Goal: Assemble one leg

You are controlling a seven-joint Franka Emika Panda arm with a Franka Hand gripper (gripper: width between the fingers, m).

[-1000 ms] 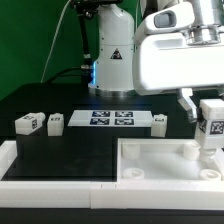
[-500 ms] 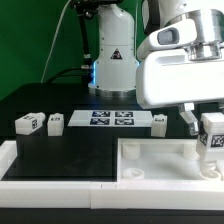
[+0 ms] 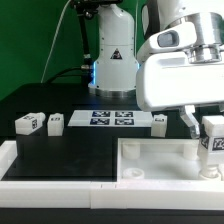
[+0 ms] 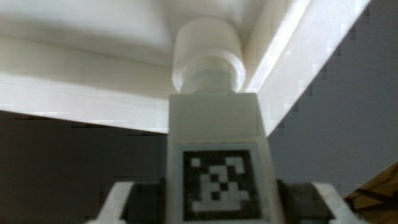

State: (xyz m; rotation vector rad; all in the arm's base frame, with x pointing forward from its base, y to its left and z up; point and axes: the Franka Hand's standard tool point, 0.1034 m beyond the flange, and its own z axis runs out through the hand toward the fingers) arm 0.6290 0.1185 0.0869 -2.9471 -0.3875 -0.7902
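My gripper (image 3: 209,128) is shut on a white leg (image 3: 214,141) and holds it upright over the near right corner of the white square tabletop (image 3: 150,166), at the exterior view's right. The leg's lower end is at or just above the tabletop; I cannot tell if they touch. In the wrist view the leg (image 4: 217,120) runs out from between my fingers (image 4: 121,205), its black-and-white tag facing the camera, with the tabletop's rim (image 4: 89,85) beyond it. Part of the leg is hidden behind the tabletop's rim and the frame edge.
Three loose legs lie on the black table: two at the exterior view's left (image 3: 27,123) (image 3: 55,122) and one (image 3: 159,121) beside the marker board (image 3: 112,119). A white frame (image 3: 45,165) runs along the front left. The robot base (image 3: 112,60) stands behind.
My gripper has come down with the leg in it, bringing the leg lower over the tabletop's corner. The loose legs have not moved.
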